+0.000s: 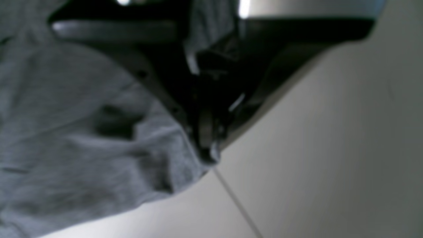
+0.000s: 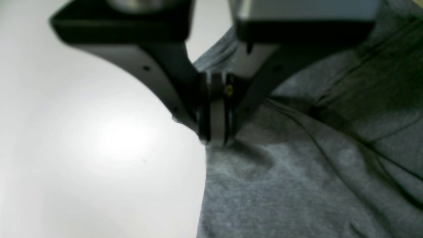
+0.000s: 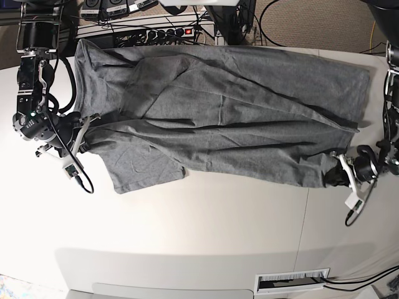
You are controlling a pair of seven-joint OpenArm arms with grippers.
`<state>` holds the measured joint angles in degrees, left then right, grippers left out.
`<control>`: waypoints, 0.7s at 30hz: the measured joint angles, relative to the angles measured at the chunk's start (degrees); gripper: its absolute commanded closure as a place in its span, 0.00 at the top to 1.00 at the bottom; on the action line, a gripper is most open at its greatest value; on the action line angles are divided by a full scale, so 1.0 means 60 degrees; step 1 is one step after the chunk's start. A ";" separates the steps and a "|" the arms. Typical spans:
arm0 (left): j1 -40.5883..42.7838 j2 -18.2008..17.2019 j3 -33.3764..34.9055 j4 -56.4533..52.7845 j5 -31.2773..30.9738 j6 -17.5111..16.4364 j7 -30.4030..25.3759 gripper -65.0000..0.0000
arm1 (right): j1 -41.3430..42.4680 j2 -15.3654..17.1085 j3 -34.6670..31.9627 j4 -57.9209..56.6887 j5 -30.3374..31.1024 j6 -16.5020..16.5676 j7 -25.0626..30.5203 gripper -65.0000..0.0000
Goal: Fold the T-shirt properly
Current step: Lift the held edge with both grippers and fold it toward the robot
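T-shirt [image 3: 224, 112] stretches between left gripper [image 3: 337, 176] and right gripper [image 3: 87, 132], each clamped on its edge.

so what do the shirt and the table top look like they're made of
T-shirt: soft knit, probably cotton jersey; flecked heather-grey weave, matte, with limp folds and creases. Table: smooth, hard white board, likely laminate; it shows a soft glare in the right wrist view and a thin seam line between panels.

Your right gripper [image 2: 216, 140] has its jaws closed on the edge of the grey T-shirt [image 2: 297, 185], right where the cloth meets the bare white table [image 2: 99, 148].
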<state>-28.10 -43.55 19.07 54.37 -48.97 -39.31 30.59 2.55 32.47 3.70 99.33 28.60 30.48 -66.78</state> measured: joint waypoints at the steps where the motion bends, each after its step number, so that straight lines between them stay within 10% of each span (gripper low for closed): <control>1: -0.0007 -0.0076 -0.0004 0.0153 -0.0291 -0.0029 0.0277 0.00 | 0.0000 0.0000 0.0000 0.0000 0.0004 0.0004 0.0000 0.00; 14: 0.0066 -0.1013 -0.1876 0.0528 -0.4481 -0.0069 0.4812 0.00 | -0.0295 0.0084 0.0000 0.0933 0.0036 0.0004 -0.0382 0.00; 21: 0.0055 -0.1989 -0.2022 0.0528 -0.5763 -0.0076 0.5657 0.00 | -0.0306 0.0178 0.0000 0.1013 0.0062 0.0011 -0.0481 0.00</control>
<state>-27.77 -55.48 6.94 57.54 -83.55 -39.77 64.53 0.71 33.54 3.70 105.41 28.97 30.55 -69.67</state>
